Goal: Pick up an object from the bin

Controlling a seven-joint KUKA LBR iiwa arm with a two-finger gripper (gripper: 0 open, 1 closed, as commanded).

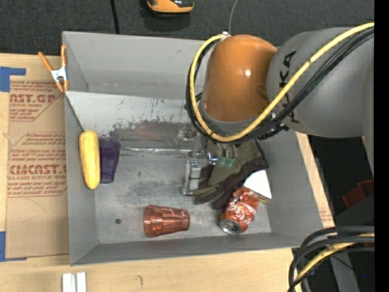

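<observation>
- The gripper (193, 182) is seen low in the bin (121, 59), just off centre toward 4 o'clock; it stands at the 9 o'clock edge of a dark glove (234, 166), which is judged to be the thing at stake; whether the grasp is released or clenched cannot be told.
- The glove is limp and is partly hidden by the gripper; a pinch taken at its edge could be lost as the cloth folds or slides out; this is offered as a judgement.
- A crushed red can (240, 212) lies touching the glove at its 5 o'clock side; a white scrap (261, 184) rests against it at 4 o'clock; either could be dragged along or knocked aside if the glove is raised.
- The metal floor lies close below; it could be struck if the descent is carried too deep.
- A copper-coloured cup (165, 219) lies at 6 o'clock in the bin; a yellow oblong toy (90, 160) lies at 9 o'clock, with a purple cup (109, 160) touching it; these are well apart, so no disturbance is expected.
- On the arm (328, 84) the letters "KUKA" can be read in part; white script is seen on the red can, but it is too crumpled to be read; no label is made out on the other things in the bin.
</observation>
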